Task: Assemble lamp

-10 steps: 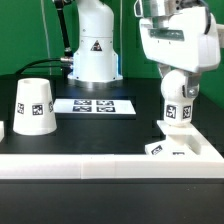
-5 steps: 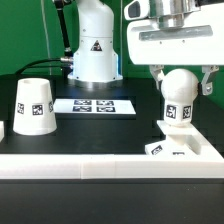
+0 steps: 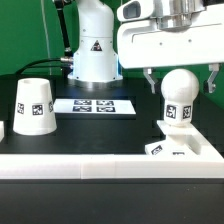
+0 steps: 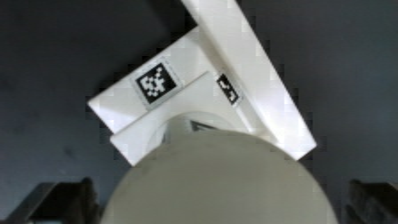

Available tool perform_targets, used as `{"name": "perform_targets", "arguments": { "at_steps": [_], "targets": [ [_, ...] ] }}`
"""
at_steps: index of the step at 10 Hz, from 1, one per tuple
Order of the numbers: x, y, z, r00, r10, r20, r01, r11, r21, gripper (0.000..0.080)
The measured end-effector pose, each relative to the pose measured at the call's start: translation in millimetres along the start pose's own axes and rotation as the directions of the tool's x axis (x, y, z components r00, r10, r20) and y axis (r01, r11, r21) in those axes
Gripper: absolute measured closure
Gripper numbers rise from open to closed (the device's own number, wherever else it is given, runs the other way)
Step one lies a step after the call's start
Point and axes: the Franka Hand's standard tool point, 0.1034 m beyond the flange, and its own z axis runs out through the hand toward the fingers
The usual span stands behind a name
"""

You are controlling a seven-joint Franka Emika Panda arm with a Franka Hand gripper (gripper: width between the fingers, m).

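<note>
The round-headed bulb (image 3: 178, 102) stands upright on the low square base (image 3: 170, 149) at the exterior view's right. My gripper (image 3: 181, 87) is open, its fingers (image 3: 150, 82) spread on either side of the bulb's head and apart from it. The tapered shade (image 3: 33, 105) stands on the table at the exterior view's left, wide end down. In the wrist view the bulb's head (image 4: 222, 180) fills the space between the dark fingertips (image 4: 63, 202) of my gripper (image 4: 217, 205), with the tagged base (image 4: 169, 90) beyond it.
The marker board (image 3: 92, 105) lies flat behind the middle of the table. The white border wall (image 3: 90, 165) runs along the front and shows in the wrist view (image 4: 240, 45) beside the base. The arm's white pedestal (image 3: 92, 50) stands at the back.
My gripper has stayed open. It has stayed at the same height, with the fingers still spread wide. The bulb stays upright on the base.
</note>
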Motion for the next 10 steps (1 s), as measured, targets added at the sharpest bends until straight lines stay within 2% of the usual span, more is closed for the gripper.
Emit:
{"name": "perform_targets", "arguments": {
  "at_steps": [3,4,5,6,10],
  "targets": [
    [1.4,-0.3,-1.3,0.964,-0.265,-0.005,0.265,0.964,-0.019,0.0101],
    [1.9,0.8,-1.3,0.920,-0.393,-0.003,0.393,0.919,-0.033,0.0101],
    [2.0,1.2,-1.2,0.883,-0.469,0.001,0.469,0.882,-0.044,0.0101],
    [2.4,2.0,-1.1,0.879,-0.476,0.002,0.476,0.878,-0.044,0.0101],
    [5.1,6.6,-1.3,0.690,-0.723,0.021,0.723,0.689,-0.058,0.0101]
  ]
}}
